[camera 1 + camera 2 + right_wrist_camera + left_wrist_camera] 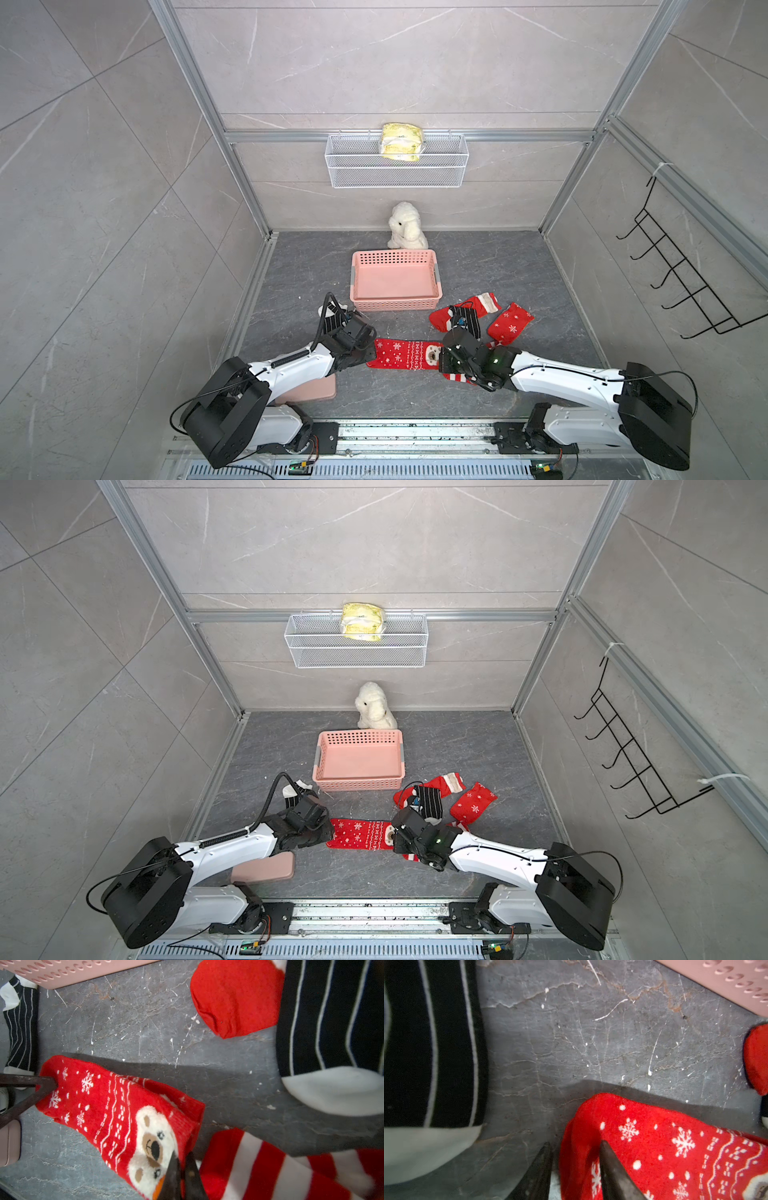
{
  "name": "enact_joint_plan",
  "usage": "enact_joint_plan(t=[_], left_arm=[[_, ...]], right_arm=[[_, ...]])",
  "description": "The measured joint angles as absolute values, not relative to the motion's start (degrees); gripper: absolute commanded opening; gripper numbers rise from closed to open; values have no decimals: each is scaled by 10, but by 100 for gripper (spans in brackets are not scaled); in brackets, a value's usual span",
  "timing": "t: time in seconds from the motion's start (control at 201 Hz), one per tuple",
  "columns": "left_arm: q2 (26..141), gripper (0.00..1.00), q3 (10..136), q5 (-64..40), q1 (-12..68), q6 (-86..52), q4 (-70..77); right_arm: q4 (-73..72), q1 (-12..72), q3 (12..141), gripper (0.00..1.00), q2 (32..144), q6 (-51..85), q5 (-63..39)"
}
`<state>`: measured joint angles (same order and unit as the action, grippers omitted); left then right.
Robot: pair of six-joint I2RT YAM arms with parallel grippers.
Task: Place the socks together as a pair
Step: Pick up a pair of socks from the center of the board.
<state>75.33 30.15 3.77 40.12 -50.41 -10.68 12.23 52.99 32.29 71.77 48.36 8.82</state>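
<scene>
The snowflake sock with the bear face lies strung between the two arms at 6 o'clock of the pink basket, toe toward 9 o'clock and cuff toward 3. The right gripper has its jaws pressed together on the cuff edge just beside the bear's face, so that end looks secure. The left gripper is the weak point. Its jaws stand partly apart astride the toe, one over the fabric and the other over bare floor beside it, and I cannot tell whether they bite. If they catch only the thin rim of the toe, the sock probably slips free when lifted and hangs folded from the cuff alone. Its likely mate, the second snowflake sock, lies at about 2 o'clock of the right gripper. The way there crosses a black striped sock draped on a plain red sock, so a dangling toe could drag that heap or land on it instead of the mate. The red-and-white striped sock lies just beside the pinched cuff and may be pulled along. A second black striped sock, at about 11 o'clock of the left gripper, could be swept aside.
</scene>
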Motion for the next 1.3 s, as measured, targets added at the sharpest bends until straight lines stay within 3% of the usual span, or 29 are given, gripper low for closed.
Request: enact_joint_plan(t=[0.254, 0.597, 0.871, 1.304], left_arm=[[767, 0, 300, 13, 401, -518, -88], [724, 0, 316, 9, 401, -502, -144], [649, 0, 445, 19, 401, -453, -232], [795, 0, 712, 91, 336, -317, -308]], right_arm=[[122, 528, 323, 0, 718, 484, 85], [151, 527, 338, 0, 674, 474, 86], [210, 527, 456, 0, 651, 434, 107], [220, 428, 686, 0, 832, 333, 111]])
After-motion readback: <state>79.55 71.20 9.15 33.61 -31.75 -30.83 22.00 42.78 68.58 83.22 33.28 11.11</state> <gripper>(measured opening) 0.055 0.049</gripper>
